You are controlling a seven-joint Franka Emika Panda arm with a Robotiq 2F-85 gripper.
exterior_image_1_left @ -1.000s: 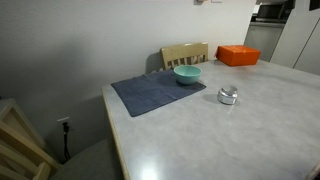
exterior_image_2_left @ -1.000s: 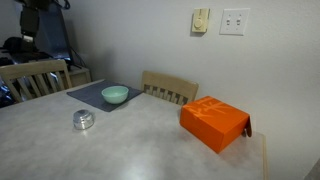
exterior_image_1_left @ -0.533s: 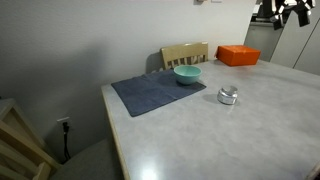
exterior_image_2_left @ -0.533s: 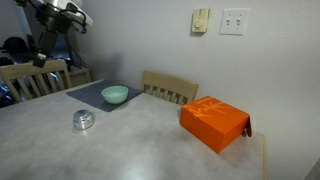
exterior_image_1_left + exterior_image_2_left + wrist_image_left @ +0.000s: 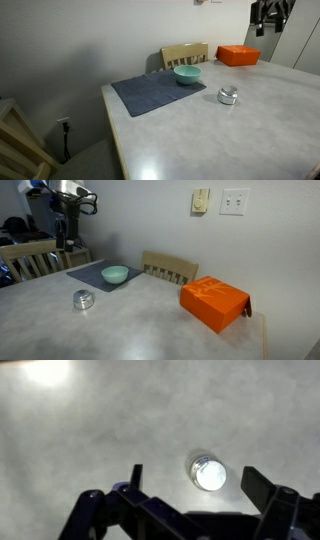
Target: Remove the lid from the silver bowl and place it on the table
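The small silver bowl (image 5: 228, 97) stands on the pale table (image 5: 200, 135) with its shiny lid (image 5: 228, 92) on top. It also shows in an exterior view (image 5: 83, 301) and, from high above, in the wrist view (image 5: 208, 473). My gripper (image 5: 268, 22) hangs high above the table's far side, well clear of the bowl; it also shows in an exterior view (image 5: 64, 238). In the wrist view its two fingers (image 5: 200, 482) are spread wide apart and hold nothing.
A teal bowl (image 5: 187, 74) sits on a dark placemat (image 5: 157, 91). An orange box (image 5: 238, 55) lies at the table's far end and also shows in an exterior view (image 5: 214, 302). Wooden chairs (image 5: 185, 54) stand round the table.
The arm has come down a little over the table in both exterior views and the gripper has turned downward. The bowl and lid have not moved.
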